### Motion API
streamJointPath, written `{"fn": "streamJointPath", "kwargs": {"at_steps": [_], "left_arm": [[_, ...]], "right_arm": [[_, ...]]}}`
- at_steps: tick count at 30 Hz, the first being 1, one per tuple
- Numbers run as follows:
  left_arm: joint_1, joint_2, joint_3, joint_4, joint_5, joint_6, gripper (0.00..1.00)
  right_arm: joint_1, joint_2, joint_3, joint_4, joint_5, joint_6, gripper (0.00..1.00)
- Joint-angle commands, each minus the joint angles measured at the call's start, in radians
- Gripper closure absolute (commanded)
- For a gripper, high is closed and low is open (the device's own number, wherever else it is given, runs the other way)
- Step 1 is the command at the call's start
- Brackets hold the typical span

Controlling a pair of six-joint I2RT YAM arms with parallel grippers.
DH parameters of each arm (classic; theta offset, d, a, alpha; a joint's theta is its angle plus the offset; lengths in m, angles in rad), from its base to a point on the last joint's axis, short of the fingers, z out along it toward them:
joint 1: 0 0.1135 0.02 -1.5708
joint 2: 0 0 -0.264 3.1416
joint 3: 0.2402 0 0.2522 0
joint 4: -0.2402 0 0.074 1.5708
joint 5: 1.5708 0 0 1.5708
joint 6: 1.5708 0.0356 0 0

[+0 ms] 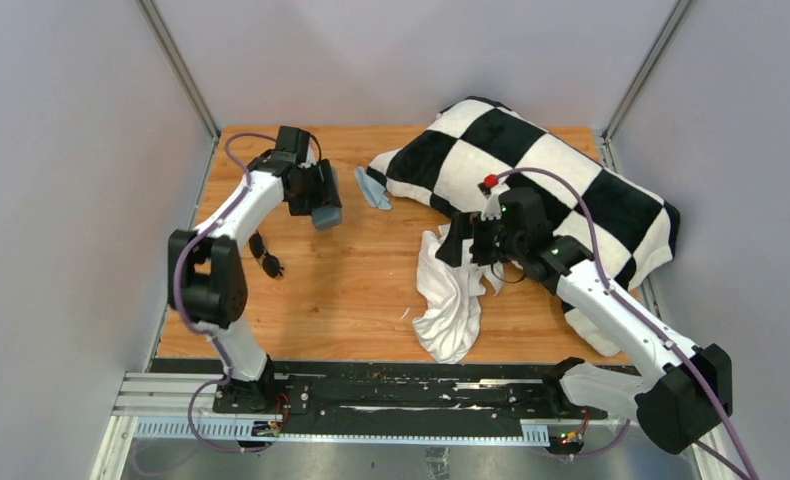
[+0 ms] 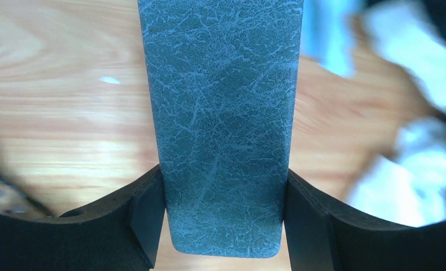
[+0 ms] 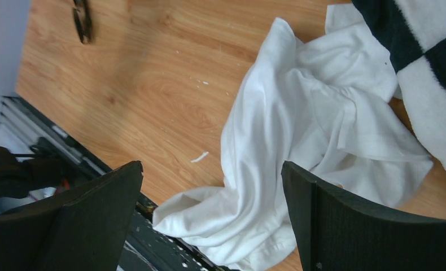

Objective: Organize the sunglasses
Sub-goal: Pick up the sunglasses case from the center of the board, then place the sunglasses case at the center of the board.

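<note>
The fingers [image 2: 145, 217] of the left gripper [image 2: 223, 172] are clamped on both sides of the grey-blue hard case [image 2: 223, 101], which is held over the wooden table [image 1: 351, 280]. The right gripper [image 3: 210, 169] is spread wide with nothing between its fingers, over a crumpled white cloth [image 3: 300, 141]. The sunglasses [image 1: 266, 255] lie on the table beside the left arm (well apart from both grippers). A light-blue cloth [image 1: 374, 188] lies by the black-and-white checkered cushion [image 1: 541, 170]
</note>
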Motion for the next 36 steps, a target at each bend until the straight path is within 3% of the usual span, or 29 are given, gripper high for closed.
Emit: {"fn": "streamJointPath", "kwargs": {"at_steps": [1,6,11,20,25,27,29,32,34,36], "left_arm": [[-0.035,-0.238,-0.138,0.175,0.396,0.029,0.58],[-0.038,-0.456,-0.330,0.416,0.605,-0.077,0.67],[-0.051,-0.580,-0.471,0.665,0.782,-0.229,0.70],[-0.112,-0.626,-0.480,0.667,0.799,-0.250,0.73],[-0.138,-0.622,-0.469,0.668,0.779,-0.251,0.73],[-0.140,-0.622,-0.458,0.618,0.736,-0.232,0.74],[-0.147,-0.620,-0.407,0.429,0.583,-0.132,0.75],[-0.184,-0.587,-0.322,0.132,0.189,-0.013,0.75],[-0.197,-0.571,-0.343,0.078,0.034,-0.035,0.74],[-0.215,-0.563,-0.401,0.094,-0.048,-0.084,0.74]], "right_arm": [[-0.150,0.024,0.041,0.118,-0.358,0.069,0.00],[-0.214,0.077,0.057,0.328,-0.542,0.212,0.01],[-0.216,0.156,0.039,0.681,-0.642,0.443,0.02],[-0.214,0.342,0.031,1.213,-0.712,0.681,0.00],[-0.204,0.399,0.035,1.335,-0.722,0.762,0.00],[-0.199,0.390,0.029,1.308,-0.719,0.748,0.00],[-0.200,0.356,0.031,1.158,-0.704,0.644,0.00],[-0.199,0.259,0.091,0.626,-0.551,0.345,0.00],[-0.199,0.223,0.143,0.249,-0.361,0.185,0.00],[-0.204,0.196,0.150,0.038,-0.239,0.099,0.00]]}}
